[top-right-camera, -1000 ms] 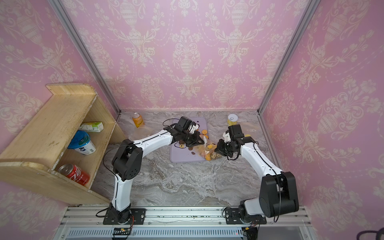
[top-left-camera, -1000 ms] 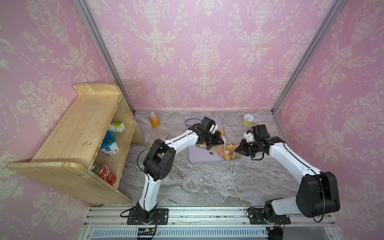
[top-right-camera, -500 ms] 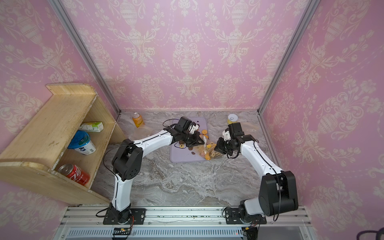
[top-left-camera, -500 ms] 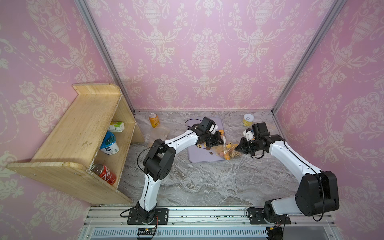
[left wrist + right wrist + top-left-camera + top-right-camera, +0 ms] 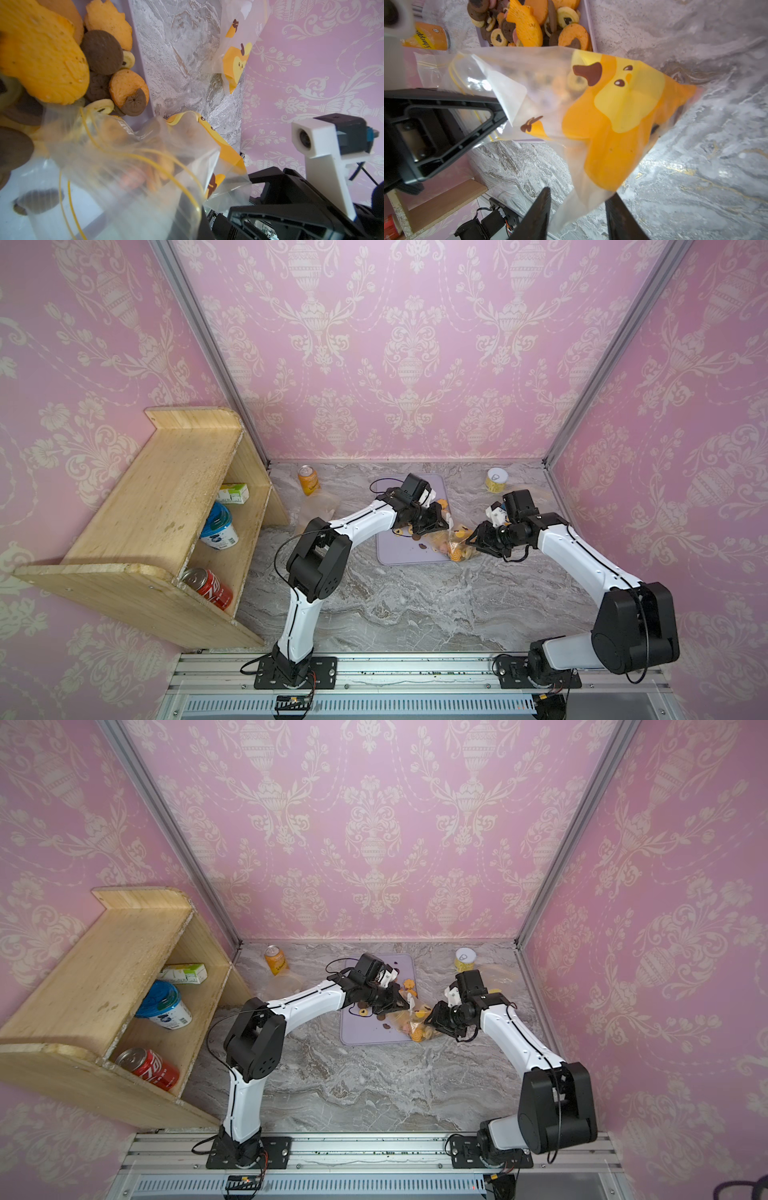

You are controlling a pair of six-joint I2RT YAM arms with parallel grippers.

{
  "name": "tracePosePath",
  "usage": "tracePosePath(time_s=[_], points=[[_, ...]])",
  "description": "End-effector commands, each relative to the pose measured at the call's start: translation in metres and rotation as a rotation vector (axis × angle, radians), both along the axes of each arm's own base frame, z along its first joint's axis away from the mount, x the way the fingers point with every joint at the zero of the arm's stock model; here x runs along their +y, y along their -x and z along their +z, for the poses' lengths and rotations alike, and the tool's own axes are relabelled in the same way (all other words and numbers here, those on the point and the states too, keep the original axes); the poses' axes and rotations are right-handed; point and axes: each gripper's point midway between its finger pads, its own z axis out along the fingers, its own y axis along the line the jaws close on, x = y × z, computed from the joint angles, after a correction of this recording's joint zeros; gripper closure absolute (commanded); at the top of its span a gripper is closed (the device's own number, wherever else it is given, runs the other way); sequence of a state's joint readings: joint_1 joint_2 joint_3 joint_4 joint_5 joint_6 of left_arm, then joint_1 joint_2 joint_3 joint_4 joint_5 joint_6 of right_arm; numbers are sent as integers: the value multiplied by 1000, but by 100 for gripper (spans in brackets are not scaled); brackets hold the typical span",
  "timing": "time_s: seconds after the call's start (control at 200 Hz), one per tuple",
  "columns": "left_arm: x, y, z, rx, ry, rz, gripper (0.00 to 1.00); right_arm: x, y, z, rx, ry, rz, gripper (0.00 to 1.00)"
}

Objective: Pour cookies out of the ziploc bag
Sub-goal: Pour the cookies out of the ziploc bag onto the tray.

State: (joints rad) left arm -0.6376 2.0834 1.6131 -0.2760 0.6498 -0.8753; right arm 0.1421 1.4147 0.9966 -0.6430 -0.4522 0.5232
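At the four o'clock corner of the tray (image 5: 395, 556), the left jaws pinch the soft, slippery ziploc bag (image 5: 455, 548) near its mouth, while the right jaws stand open around its bottom edge, likely the best spot to grab.

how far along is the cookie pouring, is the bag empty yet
Done: a pile of cookies lies on the lavender tray. In hand: the left gripper pinches the ziploc bag, and the right gripper has its jaws open around the other end. Left: some cookies show inside the bag, so more tipping seems needed.
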Motion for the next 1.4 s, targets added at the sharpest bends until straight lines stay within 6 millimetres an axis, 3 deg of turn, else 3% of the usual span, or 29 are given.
tracePosePath(time_s=[0.0, 0.095, 0.27, 0.47, 0.665, 0.69, 0.896, 1.396], points=[[-2, -3, -1, 9, 22, -5, 100, -1, 3, -3, -3, 20, -2, 56], [-1, -2, 0, 10, 22, -3, 100, -1, -5, -2, -12, 27, -10, 64], [-4, -1, 2, 17, 35, -10, 100, -2, -11, 11, -37, 32, -13, 100], [-8, -2, 9, 12, 52, -22, 100, -3, -12, 33, -77, 35, -14, 100], [-6, -3, 30, -24, 74, -26, 100, 2, -18, 64, -127, 3, -11, 100], [-5, -3, 32, -26, 77, -25, 100, 4, -24, 81, -165, -8, -9, 100], [6, -7, 41, -47, 91, -16, 99, 10, -33, 114, -223, -39, -8, 100], [40, -21, 32, -33, 118, 31, 99, 51, -44, 96, -201, -46, 60, 100]])
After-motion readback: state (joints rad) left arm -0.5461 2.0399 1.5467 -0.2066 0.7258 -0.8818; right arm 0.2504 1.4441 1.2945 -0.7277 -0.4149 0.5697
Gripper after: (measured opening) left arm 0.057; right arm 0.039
